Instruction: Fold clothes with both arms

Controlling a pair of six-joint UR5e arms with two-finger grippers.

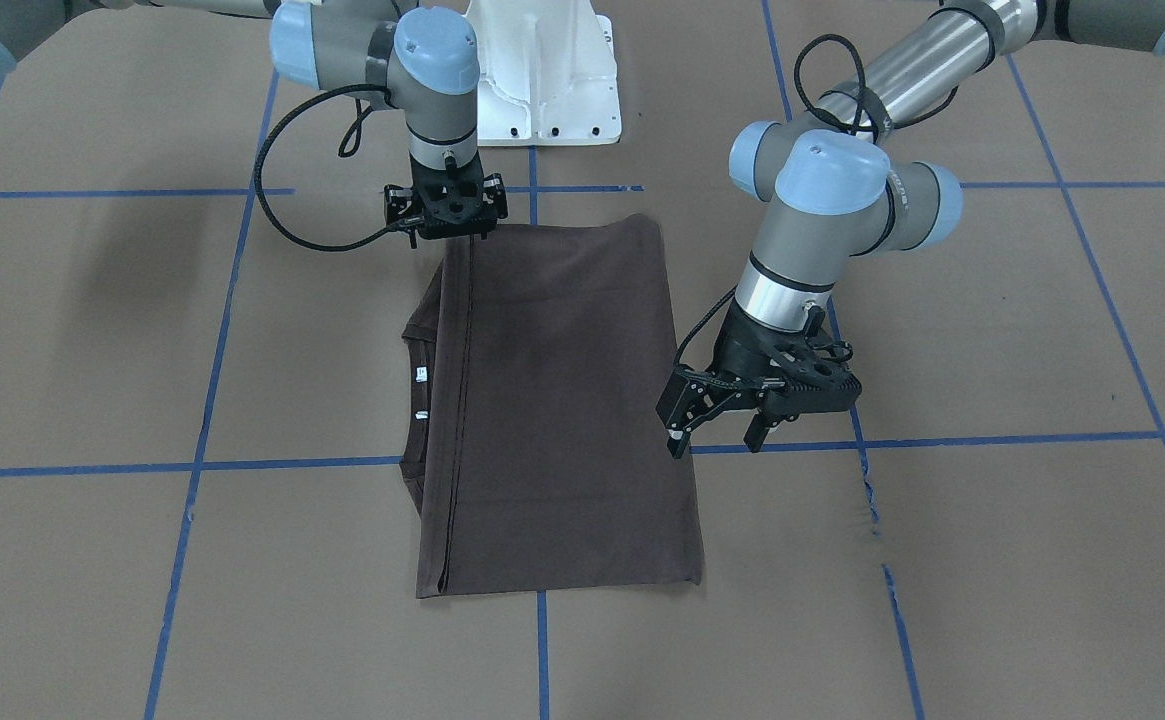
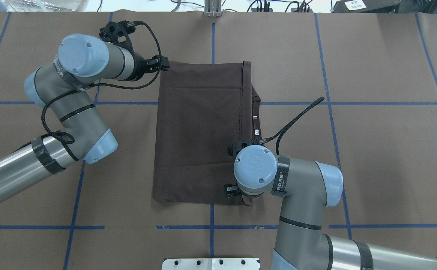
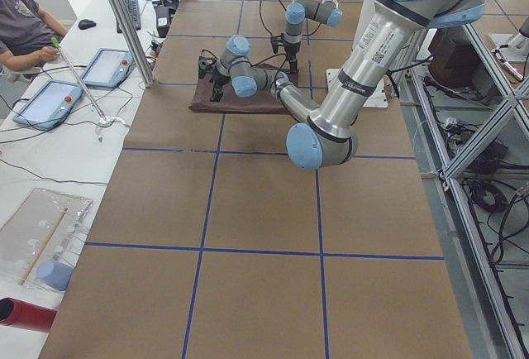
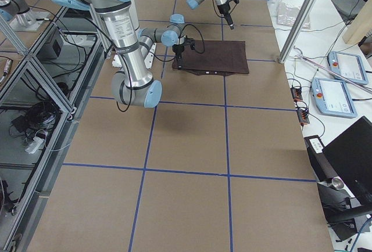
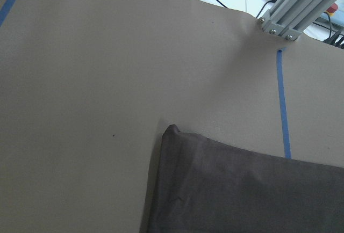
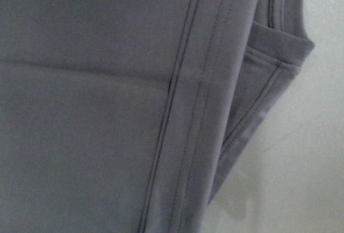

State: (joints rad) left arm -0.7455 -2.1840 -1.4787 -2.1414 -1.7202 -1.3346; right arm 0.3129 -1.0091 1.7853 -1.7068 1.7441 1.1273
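Dark brown-grey T-shirt lying flat in the middle of the worktop, already folded into a long rectangle, long side running away from the robot. Ribbed collar peeking out along the robot's right-hand edge, beside a stitched hem line running the length of the cloth.

Left tool hanging above the worktop just beside the shirt's left edge, toward the far end, fingers spread wide, holding nothing. Far left corner of the cloth plain in the left wrist view, resting on the worktop.

Right tool pointing straight down at the near right corner, close to or touching the cloth. Fingers spread wide.

Probably a corner grasp ahead of the next fold. To do it well:

- Bring the left tool down over the far left corner, one finger to each side of the edge, low enough to catch every layer and not just the top one.
- Close only with the lower finger under the whole stack.
- Check the right tool's hold on its own corner before any lift.
- Raise both together, just clear of the worktop, keeping the cloth taut between the two to stop the layers sliding apart or the collar side spilling out.
- Go slowly: soft cotton, likely to sag and drag.
- Lay down with edges squared, then release.
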